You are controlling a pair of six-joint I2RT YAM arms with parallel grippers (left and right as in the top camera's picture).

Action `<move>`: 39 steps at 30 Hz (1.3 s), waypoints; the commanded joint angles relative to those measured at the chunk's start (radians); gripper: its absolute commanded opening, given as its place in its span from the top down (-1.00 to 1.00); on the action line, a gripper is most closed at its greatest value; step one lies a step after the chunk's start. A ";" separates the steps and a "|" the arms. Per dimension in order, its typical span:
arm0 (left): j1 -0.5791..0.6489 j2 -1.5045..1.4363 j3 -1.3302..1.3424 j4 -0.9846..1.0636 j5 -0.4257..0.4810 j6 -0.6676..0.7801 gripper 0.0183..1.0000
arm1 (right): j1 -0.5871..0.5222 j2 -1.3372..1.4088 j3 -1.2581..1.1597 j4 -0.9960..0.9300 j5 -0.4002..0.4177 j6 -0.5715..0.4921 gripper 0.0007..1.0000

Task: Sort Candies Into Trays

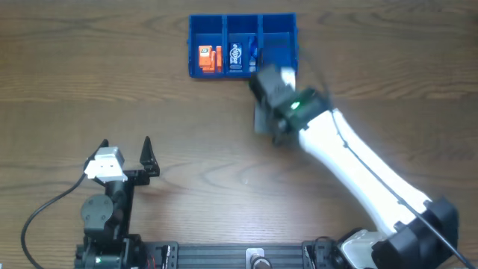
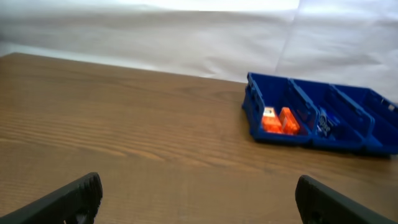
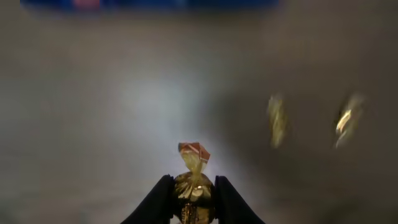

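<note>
The right tool [image 3: 193, 182] is closed narrowly on a gold-wrapped candy [image 3: 193, 163], whose twisted end points away from the wrist. It is held above the wooden counter [image 1: 89, 75], near the blue tray [image 1: 243, 18]. Two blurred gold pieces [image 3: 277, 119] lie on the counter farther off. The tray's left compartment holds orange candies [image 1: 210, 60], and the middle compartment holds a blue-and-white one [image 1: 237, 55]. The left tool [image 1: 125, 146] stands wide open, well apart from the tray.
</note>
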 commanded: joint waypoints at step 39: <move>0.006 -0.005 -0.022 -0.034 -0.009 0.007 -1.00 | -0.325 0.312 -0.180 0.246 -0.163 -0.292 -0.76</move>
